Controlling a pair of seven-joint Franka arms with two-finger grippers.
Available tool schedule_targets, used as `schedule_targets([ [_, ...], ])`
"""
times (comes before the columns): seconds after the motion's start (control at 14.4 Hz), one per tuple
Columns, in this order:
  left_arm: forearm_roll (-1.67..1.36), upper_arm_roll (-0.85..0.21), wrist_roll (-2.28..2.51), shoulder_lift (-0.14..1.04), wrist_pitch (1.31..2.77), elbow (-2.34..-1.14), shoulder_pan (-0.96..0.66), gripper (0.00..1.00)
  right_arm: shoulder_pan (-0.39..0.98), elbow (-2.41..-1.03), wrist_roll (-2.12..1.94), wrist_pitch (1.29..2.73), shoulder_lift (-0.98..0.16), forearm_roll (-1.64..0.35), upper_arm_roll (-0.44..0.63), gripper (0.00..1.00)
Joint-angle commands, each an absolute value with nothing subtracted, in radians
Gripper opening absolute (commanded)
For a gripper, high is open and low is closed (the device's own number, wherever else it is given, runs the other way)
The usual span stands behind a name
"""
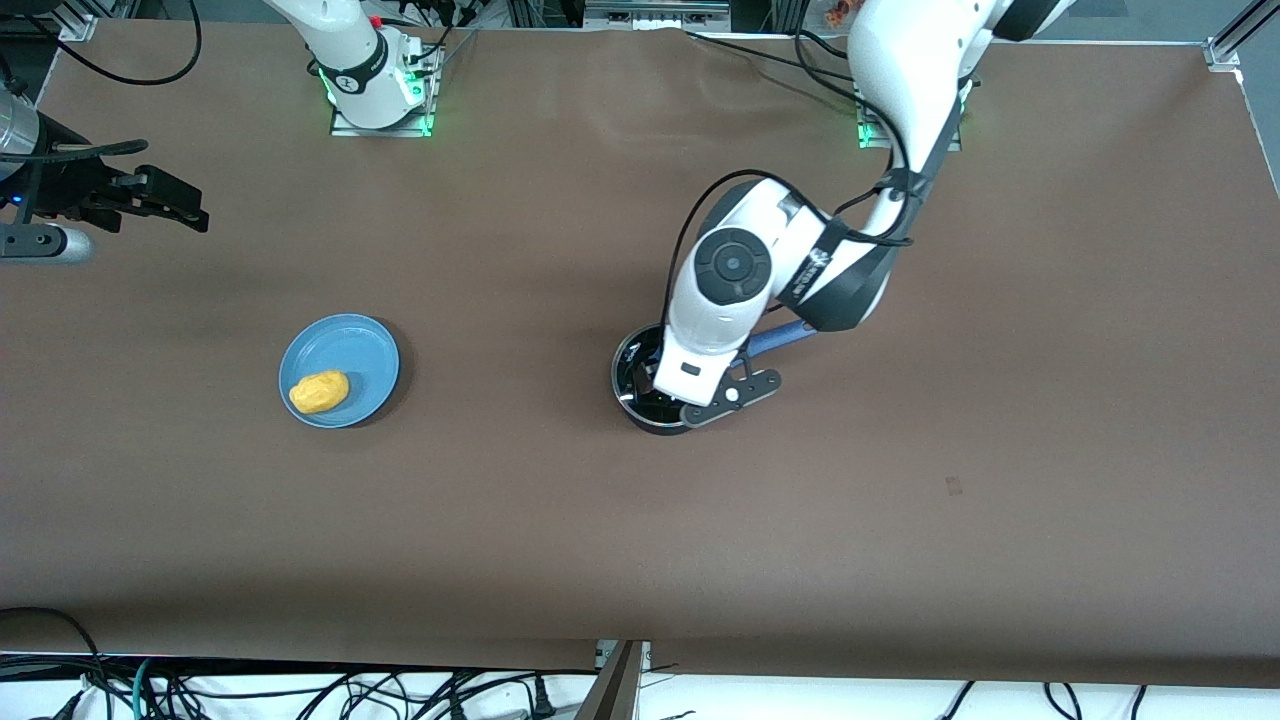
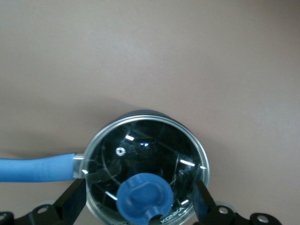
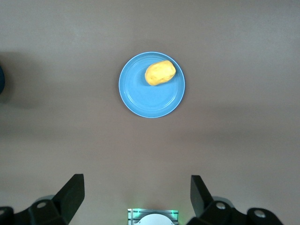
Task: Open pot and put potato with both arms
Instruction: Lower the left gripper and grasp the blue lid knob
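Left gripper (image 2: 140,206) open over the lidded pot (image 1: 640,385), frame centre. Right gripper (image 3: 136,197) open, waiting at upper left edge. Potato (image 1: 319,391) on blue plate (image 1: 345,345), centre-left.

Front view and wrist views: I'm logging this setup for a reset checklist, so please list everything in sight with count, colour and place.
Black round saucepan with blue handle: one, mid-table, under the left gripper.
Clear glass lid with blue knob: one, seated on the saucepan.
Flat blue plate: one, toward the right arm's end.
Yellow-orange toy potato: one, on the plate, at its edge nearer the front camera.
Brown table: one.
Left gripper: black, open, fingers either side of the lid.
Right gripper: black, open, waiting above the table's edge at the right arm's end.
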State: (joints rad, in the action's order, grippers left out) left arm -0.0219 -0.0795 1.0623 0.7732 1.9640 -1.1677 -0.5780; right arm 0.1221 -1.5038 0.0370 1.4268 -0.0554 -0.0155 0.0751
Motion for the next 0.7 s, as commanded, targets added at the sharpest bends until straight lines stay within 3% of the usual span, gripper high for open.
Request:
schedule_targets([
  [0.0,0.018,-0.067,1.074,0.813,1.954,-1.106,-0.609,1.00,0.117,-1.491,0.026,1.410,-0.055,-0.031,0.077,1.00],
  [0.63,0.057,-0.110,1.072,0.810,1.990,-1.236,-0.635,0.98,0.117,-1.490,0.026,1.411,-0.057,-0.031,0.077,1.00],
])
